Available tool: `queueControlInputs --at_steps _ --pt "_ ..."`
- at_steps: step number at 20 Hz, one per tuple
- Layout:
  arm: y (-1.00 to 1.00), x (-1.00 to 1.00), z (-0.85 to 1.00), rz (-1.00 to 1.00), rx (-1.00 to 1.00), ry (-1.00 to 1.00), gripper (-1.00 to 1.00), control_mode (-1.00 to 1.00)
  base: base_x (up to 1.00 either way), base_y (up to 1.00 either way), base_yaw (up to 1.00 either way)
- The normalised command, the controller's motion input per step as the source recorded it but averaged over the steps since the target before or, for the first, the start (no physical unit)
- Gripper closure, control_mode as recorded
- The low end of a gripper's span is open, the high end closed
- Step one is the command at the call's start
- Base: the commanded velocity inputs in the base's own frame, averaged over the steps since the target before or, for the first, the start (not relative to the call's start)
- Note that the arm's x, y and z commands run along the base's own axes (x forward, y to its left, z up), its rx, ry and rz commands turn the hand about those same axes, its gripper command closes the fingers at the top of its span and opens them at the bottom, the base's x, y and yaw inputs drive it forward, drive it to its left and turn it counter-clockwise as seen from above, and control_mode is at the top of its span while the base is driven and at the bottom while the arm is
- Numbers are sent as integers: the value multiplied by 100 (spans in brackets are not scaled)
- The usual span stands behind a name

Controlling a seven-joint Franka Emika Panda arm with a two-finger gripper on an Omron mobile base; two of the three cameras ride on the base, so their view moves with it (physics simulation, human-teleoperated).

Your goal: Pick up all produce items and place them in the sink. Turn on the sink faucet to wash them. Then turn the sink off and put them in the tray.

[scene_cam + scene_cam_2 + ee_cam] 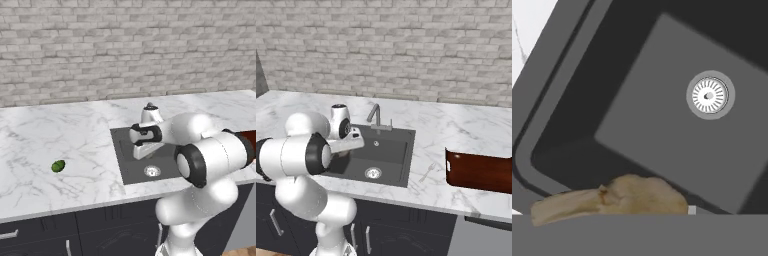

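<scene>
White marble surface [75, 145]: the tool [612, 212] is clamped on the tan piece [612, 200] over the sink [662, 135]. At 9 o'clock, the green fruit [58, 166] waits. Washing and tray [478, 172] remain.

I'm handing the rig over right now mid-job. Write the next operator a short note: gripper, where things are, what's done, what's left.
Gripper: over the sink, jaws closed on the tan-brown lumpy piece, which hangs above the basin, not yet released.
Green fruit: on the marble counter, left of the sink.
Faucet: behind the basin; no water visible.
Tray: on the counter right of the sink.
Done: tan piece picked up and carried over the sink.
Left: drop it in, fetch the green fruit, run the faucet, shut it off, move both to the tray.
</scene>
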Motion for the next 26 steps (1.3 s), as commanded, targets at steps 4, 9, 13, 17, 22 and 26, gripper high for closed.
queueControlInputs --at_steps 4,9,13,17,22,26 --pt "-56 -37 -8 -9 0 -5 100 -100 0 0 0" --pt "-56 -17 -2 -6 0 -5 100 -100 0 0 0" --pt "-53 0 -4 -2 0 -4 100 -100 0 0 0" --pt "-46 0 -8 0 4 -1 100 -100 0 0 0" --pt "-35 7 -12 0 3 0 100 -100 0 0 0" --pt "-20 15 -14 0 3 0 100 -100 0 0 0"
